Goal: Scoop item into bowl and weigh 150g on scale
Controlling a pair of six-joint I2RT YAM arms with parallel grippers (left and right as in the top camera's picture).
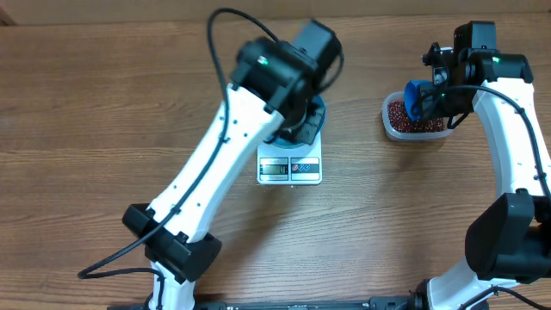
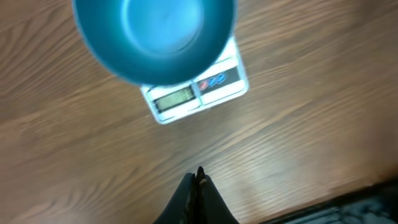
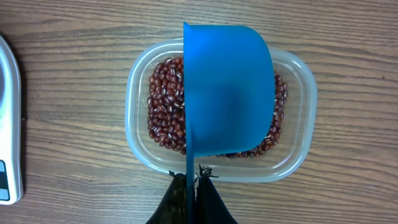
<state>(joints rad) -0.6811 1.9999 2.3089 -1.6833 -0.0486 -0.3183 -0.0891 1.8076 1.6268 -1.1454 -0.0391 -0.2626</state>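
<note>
— Left?
— My left gripper (image 2: 199, 174), closed and empty, sees the bowl (image 2: 155, 37) on the scale (image 2: 205, 90); overhead my arm mostly hides it.
— Right?
— Right gripper (image 3: 191, 174) pinches the scoop (image 3: 230, 87) over the beans (image 3: 165, 106) in the tub (image 3: 298, 124), far right.

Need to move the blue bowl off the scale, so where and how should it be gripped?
Grip the blue bowl by its rim, coming down from above, one finger inside the wall and one outside. It sits upright and empty on the scale, open upward, and its round, smooth sides likely offer no other purchase.
</note>
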